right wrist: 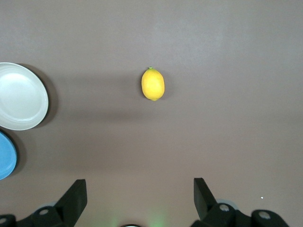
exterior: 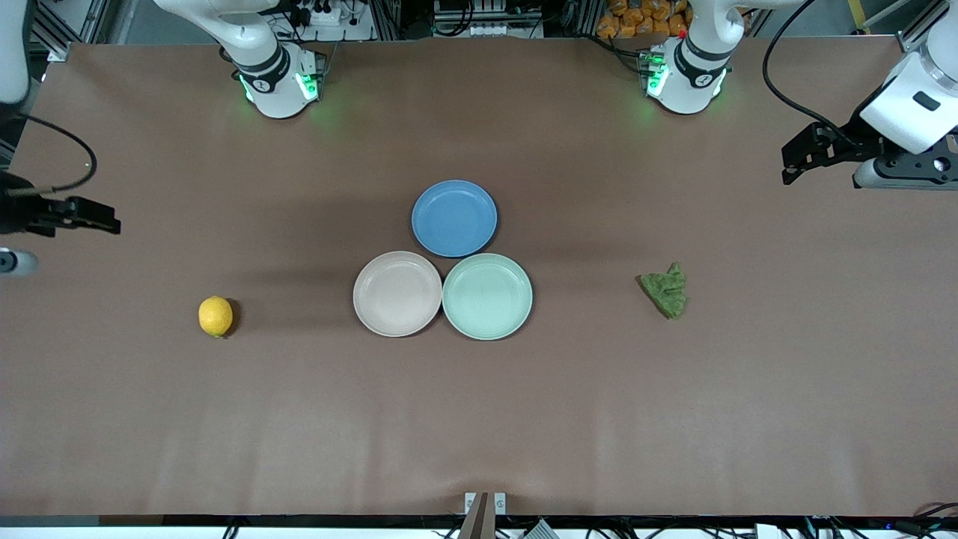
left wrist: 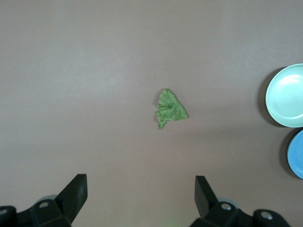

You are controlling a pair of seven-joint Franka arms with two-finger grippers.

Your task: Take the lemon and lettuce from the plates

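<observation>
Front view: lemon [exterior: 215, 316] sits on the bare table [exterior: 479, 419] toward the right arm's end, lettuce [exterior: 665, 291] on the table toward the left arm's end, both well apart from the plates. Beige-pink plate [exterior: 397, 293] and mint plate [exterior: 487, 296] touch side by side, blue plate [exterior: 454, 218] farther from the camera, all three bare. Right gripper [exterior: 93, 217] is still moving and left gripper [exterior: 795, 161] waits, both up at their table ends. Left wrist view: left gripper [left wrist: 140, 191] fingers spread wide, holding nothing, lettuce [left wrist: 170, 109] on the table below. Right wrist view: right gripper [right wrist: 139, 194] likewise spread and unloaded, lemon [right wrist: 153, 84] below it.
</observation>
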